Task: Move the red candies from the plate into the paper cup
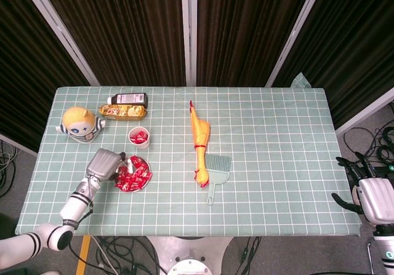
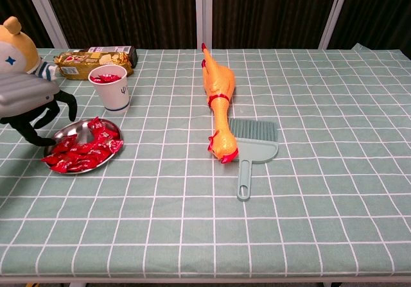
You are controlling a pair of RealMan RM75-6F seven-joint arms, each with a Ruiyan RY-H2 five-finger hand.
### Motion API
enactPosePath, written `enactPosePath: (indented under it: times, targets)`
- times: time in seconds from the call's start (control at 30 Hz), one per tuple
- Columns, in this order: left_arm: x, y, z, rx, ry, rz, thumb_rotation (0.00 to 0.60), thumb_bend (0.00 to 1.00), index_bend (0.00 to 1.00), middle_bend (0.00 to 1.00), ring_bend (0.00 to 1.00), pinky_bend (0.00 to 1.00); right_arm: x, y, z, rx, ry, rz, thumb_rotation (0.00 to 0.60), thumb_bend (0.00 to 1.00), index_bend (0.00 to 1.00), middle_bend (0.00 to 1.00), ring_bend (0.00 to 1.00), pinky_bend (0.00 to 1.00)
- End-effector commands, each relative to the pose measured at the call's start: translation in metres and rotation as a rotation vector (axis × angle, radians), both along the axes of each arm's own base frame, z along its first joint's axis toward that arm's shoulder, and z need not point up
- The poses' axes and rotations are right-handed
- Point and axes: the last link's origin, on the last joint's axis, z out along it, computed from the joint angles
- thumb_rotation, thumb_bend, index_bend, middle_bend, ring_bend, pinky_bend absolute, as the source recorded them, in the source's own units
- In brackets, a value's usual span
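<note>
Only the head view shows the right hand [image 1: 372, 196], off the table's 4 o'clock corner, fingers spread, empty. The chest view shows the left hand [image 2: 32, 110] hovering at the plate's [image 2: 70, 131] 9 o'clock rim, fingers curled downward; whether they pinch one of the red candies [image 2: 83, 151] I cannot tell. The paper cup [image 2: 109, 88] stands at the plate's 12 o'clock.

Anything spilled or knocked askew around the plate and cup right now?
Nothing stands out. The paper cup stands upright with candies inside, the remaining red candies sit on the plate, and the left hand hovers at its edge.
</note>
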Motion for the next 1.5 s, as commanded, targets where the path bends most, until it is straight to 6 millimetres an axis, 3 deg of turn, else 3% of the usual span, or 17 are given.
enactPosePath:
  times: [0.03,0.87,1.5]
  targets:
    - [0.001,0.001,-0.001,-0.003,0.009,-0.007,0.6,0.22,0.46,0.82,0.72,0.97,0.0,0.0,0.0,0.0,0.0,0.0,0.6,0.1,0.17,0.27,0.06,0.32]
    - [0.017,-0.002,-0.014,-0.054,-0.032,-0.038,0.6,0.22,0.46,0.82,0.71,0.97,0.0,0.001,0.0,-0.001,0.003,-0.006,0.6,0.1,0.17,0.27,0.06,0.32]
    - [0.011,-0.001,-0.02,-0.059,-0.003,-0.003,0.6,0.23,0.51,0.82,0.71,0.97,-0.001,0.0,0.0,0.0,0.001,-0.007,0.6,0.1,0.17,0.27,0.06,0.32]
